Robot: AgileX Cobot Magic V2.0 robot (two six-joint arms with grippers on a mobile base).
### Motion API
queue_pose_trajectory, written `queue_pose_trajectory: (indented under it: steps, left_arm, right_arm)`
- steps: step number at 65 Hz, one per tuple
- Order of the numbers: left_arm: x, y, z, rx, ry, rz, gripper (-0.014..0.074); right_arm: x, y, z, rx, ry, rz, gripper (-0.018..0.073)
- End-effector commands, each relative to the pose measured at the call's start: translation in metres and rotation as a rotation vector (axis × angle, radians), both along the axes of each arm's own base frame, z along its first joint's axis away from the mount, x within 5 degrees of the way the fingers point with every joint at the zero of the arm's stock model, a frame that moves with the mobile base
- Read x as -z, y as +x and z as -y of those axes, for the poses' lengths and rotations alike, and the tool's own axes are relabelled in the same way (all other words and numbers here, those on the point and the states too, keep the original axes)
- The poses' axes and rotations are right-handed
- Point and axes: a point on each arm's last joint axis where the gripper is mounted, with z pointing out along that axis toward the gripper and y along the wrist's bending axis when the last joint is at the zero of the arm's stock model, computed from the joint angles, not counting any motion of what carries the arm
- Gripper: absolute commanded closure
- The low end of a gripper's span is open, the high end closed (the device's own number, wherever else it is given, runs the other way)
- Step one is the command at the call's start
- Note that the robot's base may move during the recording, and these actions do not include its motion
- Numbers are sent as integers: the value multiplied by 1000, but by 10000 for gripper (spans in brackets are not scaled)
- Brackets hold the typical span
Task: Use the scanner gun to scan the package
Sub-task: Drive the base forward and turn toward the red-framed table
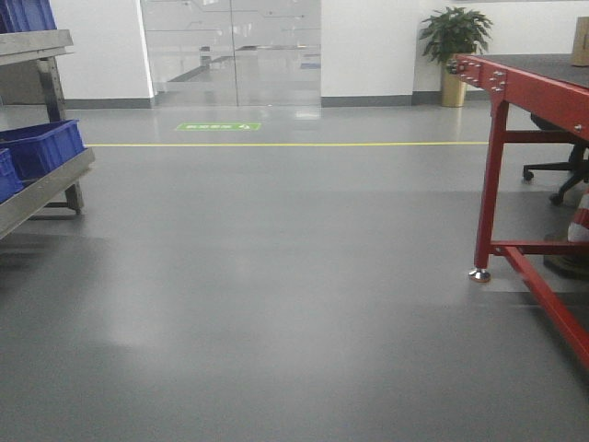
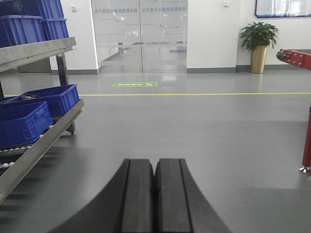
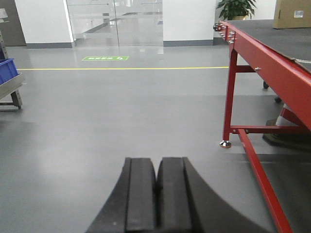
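Right wrist view: right hand [image 3: 156, 167] closed; package [image 3: 291, 12] on red table [image 3: 265, 56].

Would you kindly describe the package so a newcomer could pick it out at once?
Find the red table on the right. At its far end, near the plant, stands the package: the only tan cardboard box there, with a small white label.
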Motion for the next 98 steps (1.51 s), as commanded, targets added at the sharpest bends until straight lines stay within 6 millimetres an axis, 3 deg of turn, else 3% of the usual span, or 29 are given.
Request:
queue_pose_trajectory:
  steps: [1, 98]
  left_arm:
    - [-2, 0, 0, -3, -10, 21, 707]
    - [-2, 0, -1, -11, -9, 21, 707]
  right_arm:
    - [-2, 0, 0, 7, -4, 21, 718]
    - [-2, 0, 0, 7, -4, 21, 718]
